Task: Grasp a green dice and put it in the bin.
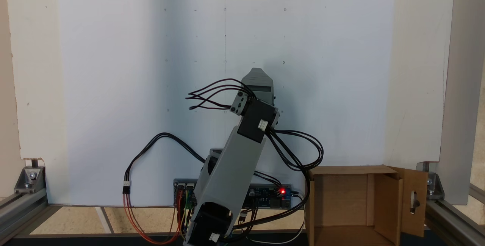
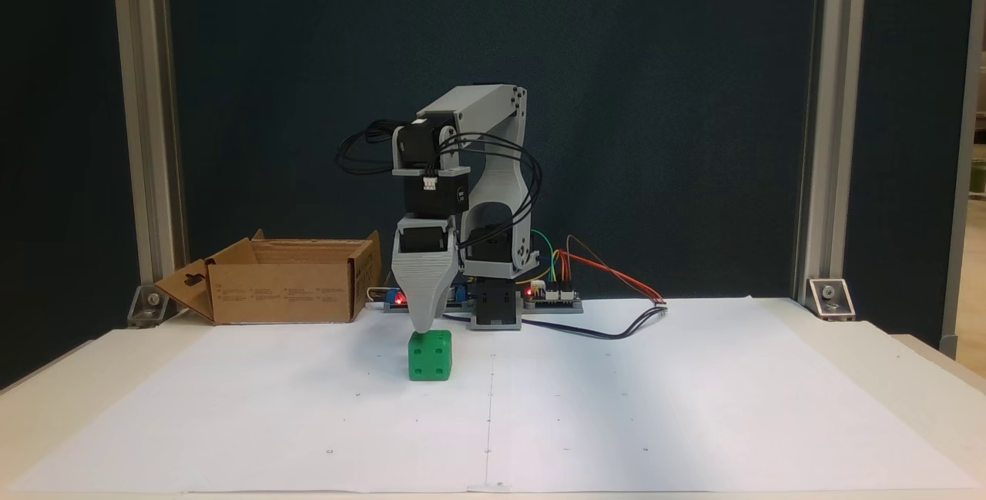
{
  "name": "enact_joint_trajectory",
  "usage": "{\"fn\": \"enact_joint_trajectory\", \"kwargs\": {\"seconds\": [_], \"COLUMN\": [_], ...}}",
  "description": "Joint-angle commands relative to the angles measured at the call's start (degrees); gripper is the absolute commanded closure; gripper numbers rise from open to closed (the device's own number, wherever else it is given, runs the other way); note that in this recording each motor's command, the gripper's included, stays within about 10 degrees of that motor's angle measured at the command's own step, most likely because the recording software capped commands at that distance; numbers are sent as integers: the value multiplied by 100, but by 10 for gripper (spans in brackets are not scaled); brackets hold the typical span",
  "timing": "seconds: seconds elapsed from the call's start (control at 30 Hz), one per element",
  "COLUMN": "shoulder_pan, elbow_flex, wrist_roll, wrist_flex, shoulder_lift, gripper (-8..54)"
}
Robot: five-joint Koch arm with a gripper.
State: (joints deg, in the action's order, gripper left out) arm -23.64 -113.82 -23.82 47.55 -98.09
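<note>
Barely started: dice [image 2: 430, 356] sits mid-table, gripper [image 2: 423, 328] tip right on top of it, can't tell if the jaws are apart. Bin [image 2: 281, 292] waits at the back-left edge.

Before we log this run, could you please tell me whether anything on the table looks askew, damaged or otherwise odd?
Nothing stands out. The small bright green plastic dice sits flat on the white paper sheet, just under the grey gripper. The brown cardboard box stands upright with its flaps open, near the arm's base.
</note>
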Motion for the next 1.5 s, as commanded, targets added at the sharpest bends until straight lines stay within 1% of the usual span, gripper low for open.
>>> {"fn": "enact_joint_trajectory", "kwargs": {"seconds": [0.0, 0.27, 0.43, 0.6, 0.8, 1.47], "shoulder_pan": [18, 35, 132, 149, 149, 149], "elbow_flex": [18, -141, -686, -800, -800, -800], "wrist_roll": [-396, -387, -404, -483, -554, -580], "wrist_flex": [-26, -229, -1125, -1503, -1556, -1828], "shoulder_lift": [-26, -9, 53, 79, 97, 624], "gripper": [4, 7, 12, 15, 18, 34]}}
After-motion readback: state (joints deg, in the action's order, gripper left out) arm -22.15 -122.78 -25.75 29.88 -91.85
